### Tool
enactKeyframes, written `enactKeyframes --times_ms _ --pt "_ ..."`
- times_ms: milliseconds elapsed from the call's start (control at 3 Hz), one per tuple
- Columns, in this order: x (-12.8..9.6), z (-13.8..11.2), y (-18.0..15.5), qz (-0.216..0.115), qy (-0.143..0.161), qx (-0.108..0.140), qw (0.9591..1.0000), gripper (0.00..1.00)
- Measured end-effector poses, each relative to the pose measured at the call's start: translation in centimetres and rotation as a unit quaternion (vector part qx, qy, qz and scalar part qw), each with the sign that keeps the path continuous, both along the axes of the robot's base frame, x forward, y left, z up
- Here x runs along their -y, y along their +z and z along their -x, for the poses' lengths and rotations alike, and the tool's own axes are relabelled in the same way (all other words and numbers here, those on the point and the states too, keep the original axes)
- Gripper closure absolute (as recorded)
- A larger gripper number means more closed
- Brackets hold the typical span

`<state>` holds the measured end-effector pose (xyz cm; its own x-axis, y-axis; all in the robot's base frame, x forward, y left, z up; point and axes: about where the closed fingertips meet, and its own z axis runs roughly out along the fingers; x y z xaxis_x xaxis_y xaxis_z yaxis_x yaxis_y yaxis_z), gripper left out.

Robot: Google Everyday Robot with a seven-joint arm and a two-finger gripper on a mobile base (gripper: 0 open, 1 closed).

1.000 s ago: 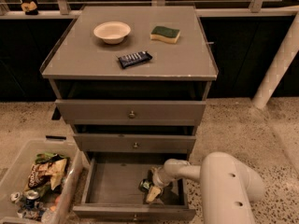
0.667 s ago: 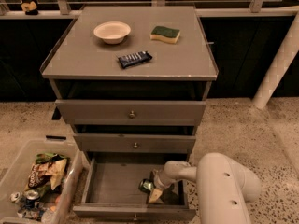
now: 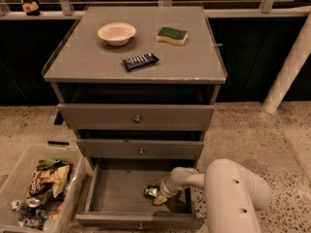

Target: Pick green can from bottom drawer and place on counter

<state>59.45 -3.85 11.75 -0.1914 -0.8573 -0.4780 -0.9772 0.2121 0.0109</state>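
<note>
The bottom drawer stands pulled open below the cabinet, showing its dark floor. Inside it, toward the right, lies the green can, small and shiny. My gripper reaches down into the drawer from the white arm at the lower right and sits right against the can, its tip beside and partly over it. The counter is the grey cabinet top with a thin raised rim, well above the gripper.
On the counter sit a cream bowl, a green-and-yellow sponge and a dark snack bar wrapper. Two shut drawers lie above the open one. A clear bin of wrappers and cans stands on the floor at left. A white pillar rises at right.
The arm has dropped slightly deeper into the drawer, bringing the gripper closer onto the can. The can has barely moved.
</note>
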Motion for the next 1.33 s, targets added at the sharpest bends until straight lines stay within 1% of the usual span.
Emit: enactKeyframes --times_ms 667,1000,1333 --pt "0.00 0.00 0.00 0.000 0.000 0.000 1.0000 0.87" --pt "0.00 0.01 -0.01 0.000 0.000 0.000 1.0000 1.00" --pt "-0.01 0.01 -0.01 0.000 0.000 0.000 1.0000 1.00"
